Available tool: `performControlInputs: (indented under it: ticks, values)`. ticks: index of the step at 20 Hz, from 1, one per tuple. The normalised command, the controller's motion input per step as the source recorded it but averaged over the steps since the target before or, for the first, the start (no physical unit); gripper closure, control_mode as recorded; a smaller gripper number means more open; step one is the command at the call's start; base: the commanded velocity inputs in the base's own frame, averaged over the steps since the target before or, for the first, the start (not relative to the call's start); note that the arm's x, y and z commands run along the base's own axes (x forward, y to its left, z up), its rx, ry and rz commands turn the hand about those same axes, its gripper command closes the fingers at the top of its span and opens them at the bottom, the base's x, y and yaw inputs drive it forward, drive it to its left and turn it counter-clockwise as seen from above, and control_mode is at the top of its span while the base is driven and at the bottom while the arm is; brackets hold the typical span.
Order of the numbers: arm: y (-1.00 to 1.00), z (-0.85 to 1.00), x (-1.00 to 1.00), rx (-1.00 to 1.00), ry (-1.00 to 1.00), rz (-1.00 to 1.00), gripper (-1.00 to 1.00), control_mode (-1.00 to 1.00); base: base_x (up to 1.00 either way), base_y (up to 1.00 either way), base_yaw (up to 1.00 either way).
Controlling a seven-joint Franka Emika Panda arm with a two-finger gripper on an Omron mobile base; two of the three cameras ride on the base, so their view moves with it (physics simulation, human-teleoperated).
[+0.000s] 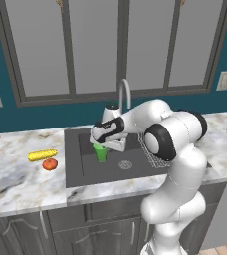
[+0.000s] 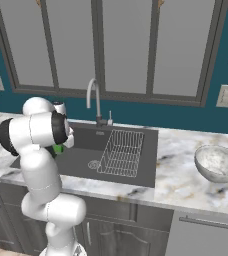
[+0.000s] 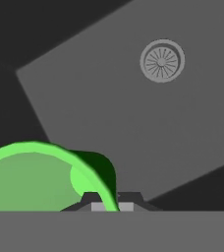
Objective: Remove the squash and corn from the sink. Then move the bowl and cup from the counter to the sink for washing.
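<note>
End effector (image 1: pixel 104 146) was pinched shut on rim of cup (image 1: pixel 101 153), holding it upright over sink (image 1: pixel 80 169), near left wall, to set it down for washing. Corn (image 1: pixel 42 155) and squash (image 1: pixel 50 164) lay on desk (image 1: pixel 16 174), left of sink, already out. Bowl (image 2: pixel 218 163) waited near right desk edge.

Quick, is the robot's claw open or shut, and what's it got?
Claw: shut on the rim of the green cup, over the sink.

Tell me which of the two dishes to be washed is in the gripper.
The green cup, pinched by its rim over the sink; the speckled bowl sits on the counter.
</note>
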Motion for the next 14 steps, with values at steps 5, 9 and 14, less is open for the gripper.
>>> performControlInputs:
  ticks: [5,9,14]
  values:
    - [0.08,-0.2,0.2,0.01,0.0,0.0,1.0,-1.0,0.0,0.0,0.0]
    - [0.08,-0.22,0.2,0.02,0.0,0.0,1.0,-1.0,0.0,0.0,0.0]
    - [0.07,-0.24,0.2,0.02,0.03,0.0,1.0,-1.0,0.0,0.0,0.0]
